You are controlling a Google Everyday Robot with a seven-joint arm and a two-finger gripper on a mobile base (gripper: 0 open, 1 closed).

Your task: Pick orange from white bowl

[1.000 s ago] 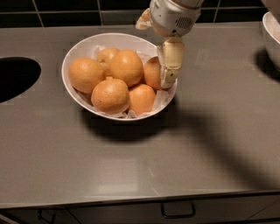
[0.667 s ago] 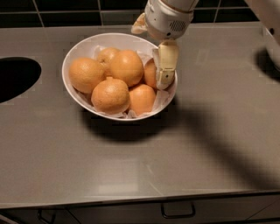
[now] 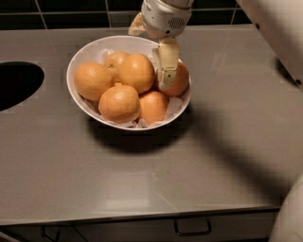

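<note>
The grey countertop (image 3: 213,156) is flat and smooth with a dull sheen, backed at the far edge by glossy dark tiles (image 3: 71,5). A dark oval opening (image 3: 16,85) is cut into it at the left. The robot's smooth white arm shell (image 3: 279,33) slants down the right side.

Left of centre and toward the far side sits the white bowl (image 3: 78,56), wide, glossy and slightly oval, lined with crinkled white paper (image 3: 173,106). It holds six round fruits with finely dimpled skin. The nearest is a nubbed orange (image 3: 119,102) with a raised stem bump.

The orange (image 3: 183,79) lies against the bowl's near wall. The gripper (image 3: 165,75), cream-coloured and blocky below a rounded white wrist, reaches down over the bowl, clear of this fruit. It is spread, not clamped.
</note>
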